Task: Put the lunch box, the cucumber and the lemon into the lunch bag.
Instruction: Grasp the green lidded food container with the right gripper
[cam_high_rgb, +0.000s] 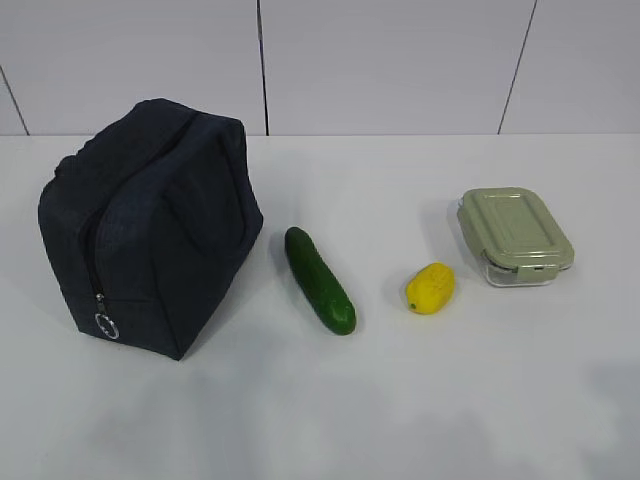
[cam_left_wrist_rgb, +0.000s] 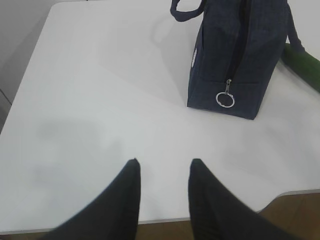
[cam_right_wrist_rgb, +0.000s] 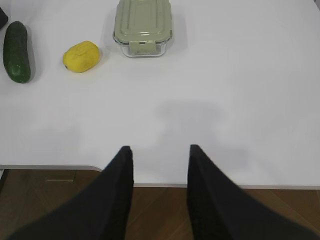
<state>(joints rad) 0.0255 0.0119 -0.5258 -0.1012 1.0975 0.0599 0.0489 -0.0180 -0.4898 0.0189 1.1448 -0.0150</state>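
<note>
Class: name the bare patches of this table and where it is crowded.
Bare: the wide front strip of the table, and the gap between lemon and cucumber. Crowded: the narrow gap between the cucumber and lunch bag; lemon near lunch box.

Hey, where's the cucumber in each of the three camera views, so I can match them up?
Exterior view: the cucumber lies left of centre, angled, between the lunch bag and the lemon.
Left wrist view: only a green end shows at the right edge, behind the bag.
Right wrist view: at the far left edge, left of the lemon.
Shared landmark: the lunch bag links the exterior and left wrist views; the lemon links the exterior and right wrist views.
</note>
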